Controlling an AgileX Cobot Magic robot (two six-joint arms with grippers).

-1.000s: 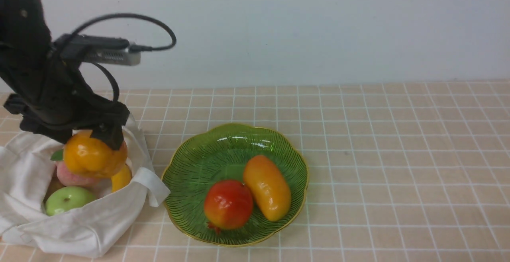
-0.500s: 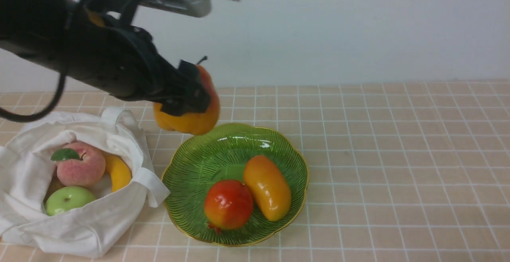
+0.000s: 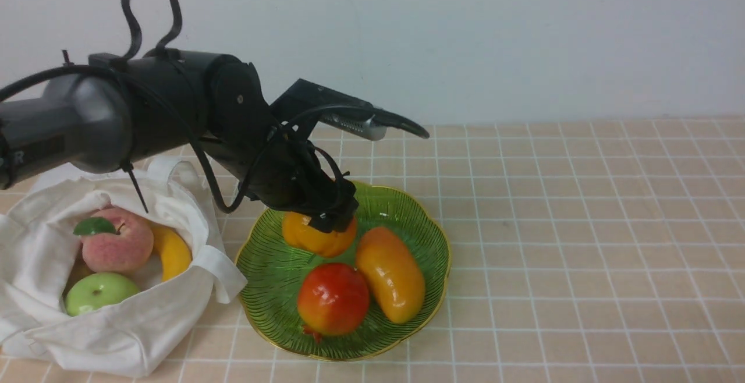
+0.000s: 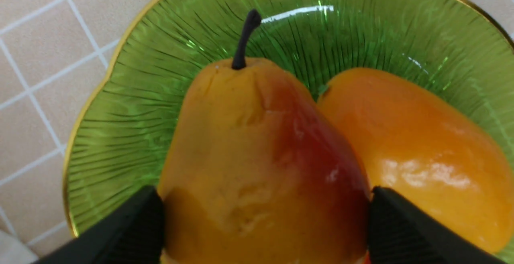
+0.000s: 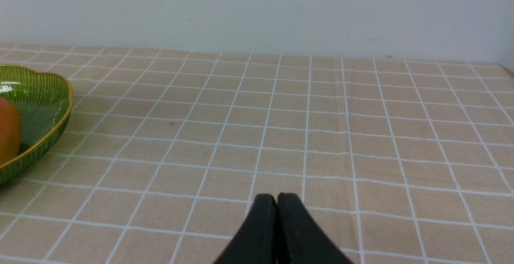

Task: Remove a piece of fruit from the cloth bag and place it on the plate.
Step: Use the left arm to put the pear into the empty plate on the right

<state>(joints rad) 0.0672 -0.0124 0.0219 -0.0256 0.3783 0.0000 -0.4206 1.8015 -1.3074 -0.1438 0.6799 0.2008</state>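
My left gripper (image 3: 326, 220) is shut on the yellow-orange pear-like fruit (image 3: 317, 237), holding it low over the back left of the green glass plate (image 3: 428, 220). In the left wrist view the fruit (image 4: 249, 155) sits between both black fingers (image 4: 136, 224), stem pointing away, above the plate (image 4: 120, 107). Whether it touches the plate I cannot tell. The white cloth bag (image 3: 116, 325) lies open at the front left. My right gripper (image 5: 276, 200) is shut and empty above the tablecloth, out of the front view.
On the plate lie an elongated orange mango-shaped fruit (image 3: 391, 273) and a round red-orange fruit (image 3: 333, 298). The bag holds a pink peach (image 3: 113, 243), a green apple (image 3: 96, 293) and a yellow fruit (image 3: 173, 250). The checked tablecloth (image 3: 582, 226) stretches to the right.
My left arm has lifted the pear-like fruit out of the bag, carried it right and lowered it over the plate. The peach in the bag is now uncovered.
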